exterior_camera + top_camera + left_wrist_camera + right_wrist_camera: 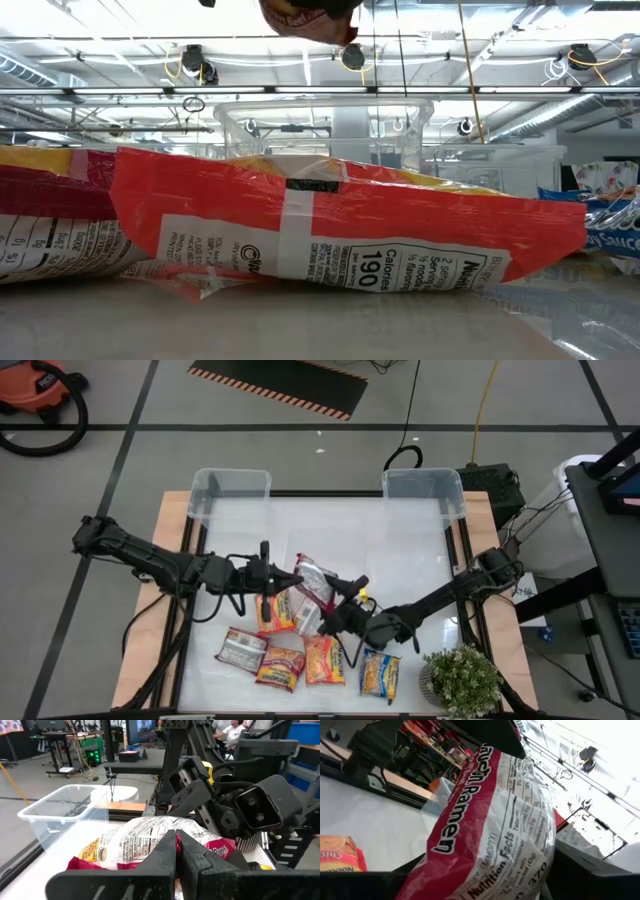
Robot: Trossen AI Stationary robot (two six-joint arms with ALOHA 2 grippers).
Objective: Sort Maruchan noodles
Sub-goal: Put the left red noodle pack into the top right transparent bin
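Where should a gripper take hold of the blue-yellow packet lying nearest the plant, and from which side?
Probably from straight above, pinching the blue-yellow packet across its narrow width: it lies flat, long sides apparently free, with the plant on one side.

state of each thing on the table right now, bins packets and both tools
left tool: shut on the red-pink packet
right tool: part open around the same packet
red-pink packet: lifted, held by the left tool
left bin: looks empty
right bin: looks empty
other packets: flat on the table
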